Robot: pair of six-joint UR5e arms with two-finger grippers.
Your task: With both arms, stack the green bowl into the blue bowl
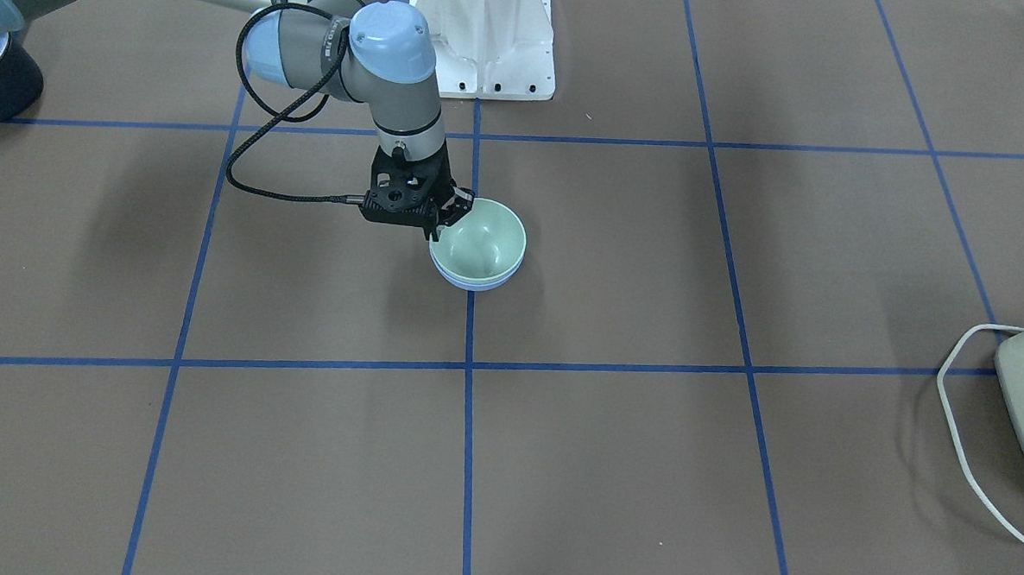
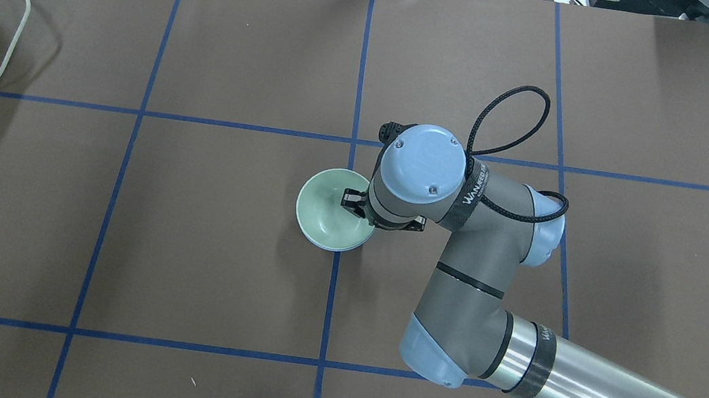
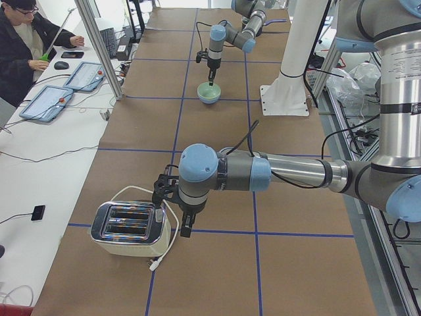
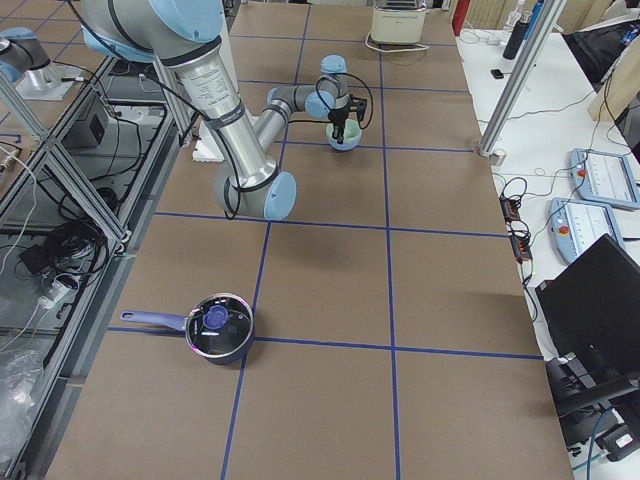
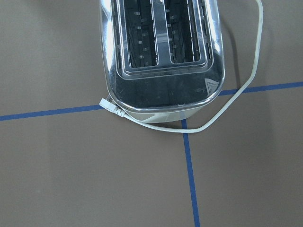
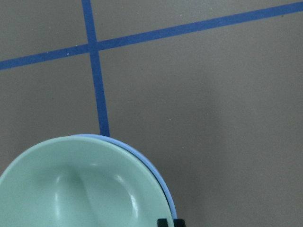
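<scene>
The green bowl [image 1: 479, 243] sits nested inside the blue bowl [image 1: 476, 282] at the table's middle, on a blue tape line. Only the blue rim shows under it. My right gripper [image 1: 448, 218] points down at the stack's rim on the robot's right, with its fingers pinched on the green bowl's rim. In the right wrist view the two fingertips [image 6: 162, 222] stand close together at the rim, by the green bowl [image 6: 85, 189] and the blue rim [image 6: 163, 189]. My left gripper [image 3: 184, 227] hangs beside the toaster, far from the bowls; I cannot tell whether it is open or shut.
A chrome toaster [image 5: 161, 52] with a white cord [image 5: 227, 104] lies under the left wrist. A dark navy pot with a glass lid [image 4: 218, 328] stands at the table's right end. The white stand [image 1: 488, 36] is behind the bowls. A person [image 3: 26, 46] sits beside the table.
</scene>
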